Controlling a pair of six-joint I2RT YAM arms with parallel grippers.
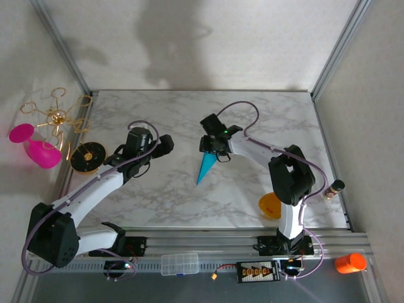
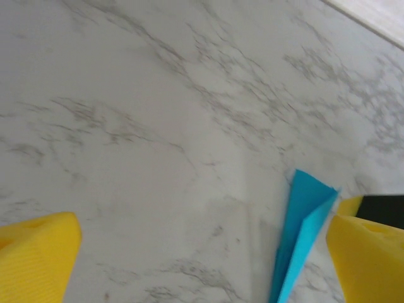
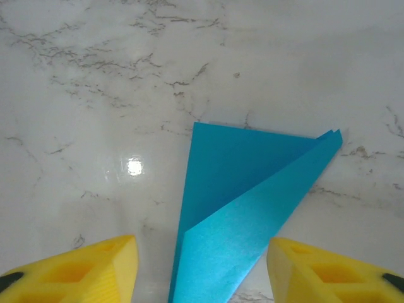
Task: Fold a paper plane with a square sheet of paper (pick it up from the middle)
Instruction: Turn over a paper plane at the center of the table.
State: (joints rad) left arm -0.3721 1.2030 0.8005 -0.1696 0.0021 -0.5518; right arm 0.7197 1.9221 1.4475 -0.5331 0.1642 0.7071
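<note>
Two hands, both open and holding nothing, flank the paper plane (image 1: 205, 166), which lies flat on the marble worktop (image 1: 271, 113). The plane's long axis runs on a slant: the wide tail points away from the arm bases, the nose back toward them and a little to the left. The right hand (image 3: 202, 252) hangs directly over the tail. Its yellow fingers (image 3: 82, 274) are parted to either side of the plane, with bare marble between paper and pad on one side (the other pad sits so near the edge that contact cannot be told). The left hand (image 2: 202, 230), spread wide, waits off the plane's left flank, the tail just beside one finger. The right arm looks the nearer. A pickup from the middle would likely mean shifting along the axis toward the nose.
</note>
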